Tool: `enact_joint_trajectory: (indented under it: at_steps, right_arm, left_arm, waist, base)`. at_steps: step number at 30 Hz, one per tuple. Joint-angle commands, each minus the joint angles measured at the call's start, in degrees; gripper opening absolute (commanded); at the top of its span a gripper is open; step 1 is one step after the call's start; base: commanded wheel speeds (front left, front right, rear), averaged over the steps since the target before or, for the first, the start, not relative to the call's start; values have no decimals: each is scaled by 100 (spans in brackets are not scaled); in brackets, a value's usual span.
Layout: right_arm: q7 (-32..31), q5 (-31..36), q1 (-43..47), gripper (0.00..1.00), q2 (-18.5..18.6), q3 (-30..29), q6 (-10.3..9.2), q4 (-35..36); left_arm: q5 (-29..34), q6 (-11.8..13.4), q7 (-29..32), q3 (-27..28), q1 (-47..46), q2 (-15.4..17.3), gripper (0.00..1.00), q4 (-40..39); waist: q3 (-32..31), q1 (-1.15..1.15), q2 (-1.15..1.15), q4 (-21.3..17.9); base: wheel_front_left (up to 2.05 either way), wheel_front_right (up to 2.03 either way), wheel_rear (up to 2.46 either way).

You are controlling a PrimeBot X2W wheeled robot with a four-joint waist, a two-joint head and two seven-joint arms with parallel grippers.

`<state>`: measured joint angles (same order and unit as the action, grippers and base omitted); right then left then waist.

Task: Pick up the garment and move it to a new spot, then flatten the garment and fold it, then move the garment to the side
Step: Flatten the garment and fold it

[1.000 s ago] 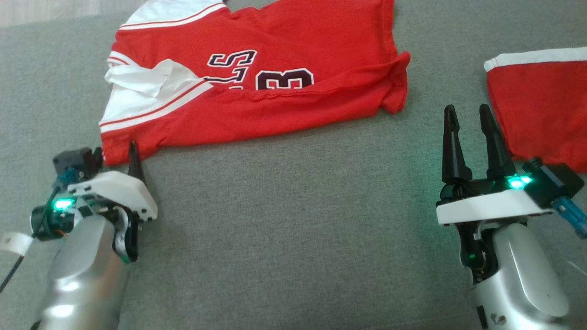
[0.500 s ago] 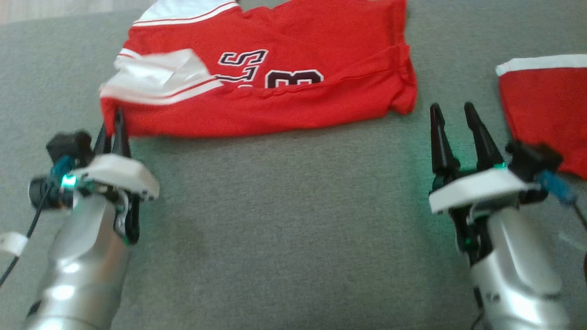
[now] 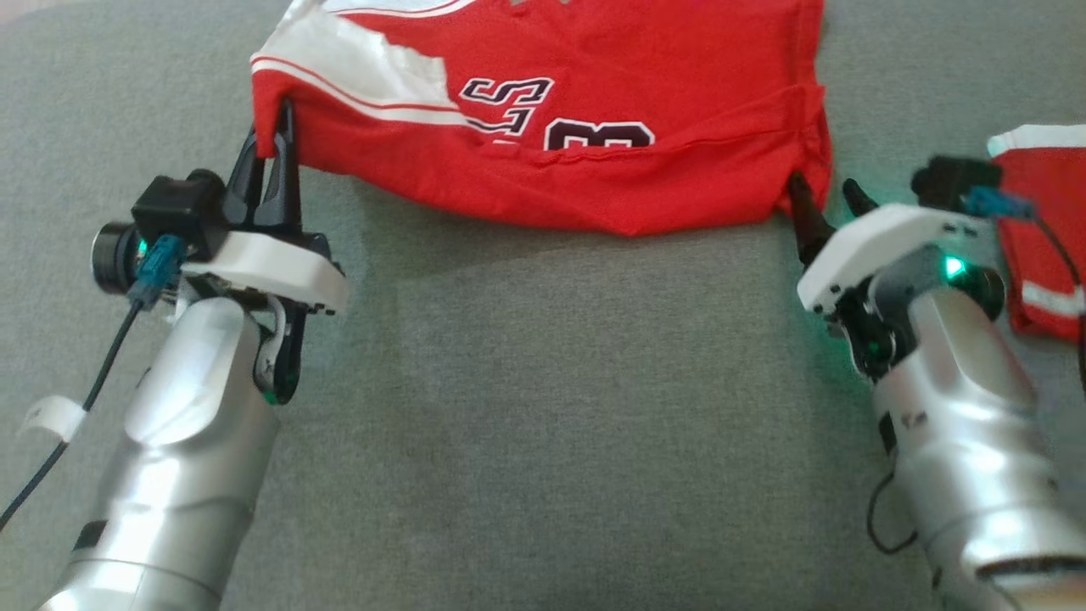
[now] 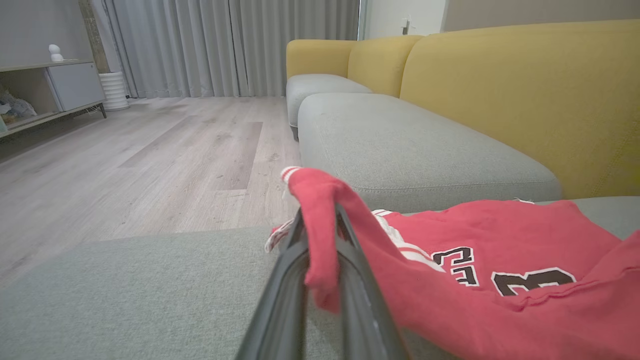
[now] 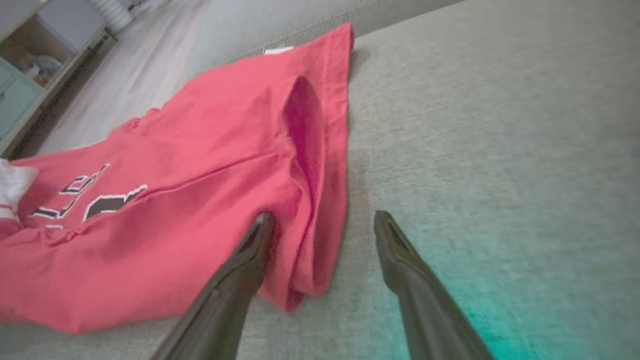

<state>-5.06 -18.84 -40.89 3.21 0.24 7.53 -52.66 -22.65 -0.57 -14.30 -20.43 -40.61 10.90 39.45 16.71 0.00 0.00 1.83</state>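
Note:
The red jersey, with white sleeve trim and black lettering, lies across the far part of the grey sofa cushion. My left gripper is shut on the jersey's near left corner, and red cloth hangs pinched between its fingers, lifted off the cushion. At the jersey's near right corner my right gripper is open. In the right wrist view that corner lies on the cushion between the spread fingers, the left one touching the cloth.
A second red garment with white trim lies at the right edge, beside my right wrist. The left wrist view shows a yellow sofa back, another grey cushion, wooden floor and a cabinet.
The camera has shifted. My left gripper has risen and moved forward with the jersey's left corner pinched. My right gripper moved forward and leftward to the jersey's right corner.

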Motion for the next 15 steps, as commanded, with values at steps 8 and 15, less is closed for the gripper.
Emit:
enact_joint_trajectory:
  at_steps: [8,15]
  right_arm:
    - [-301,672,-789,71,-33,266,-4,-1051]
    - [-153,798,-1015,0,-34,350,-4,-1297]
  left_arm:
    - [57,-14,-68,70,-90,79,0,-251]
    - [-19,30,-45,106,79,167,0,14]
  waist:
    - [19,0,0,132]
    - [-200,0,0,40]
  base:
    - [0,0,0]
    - [0,0,0]
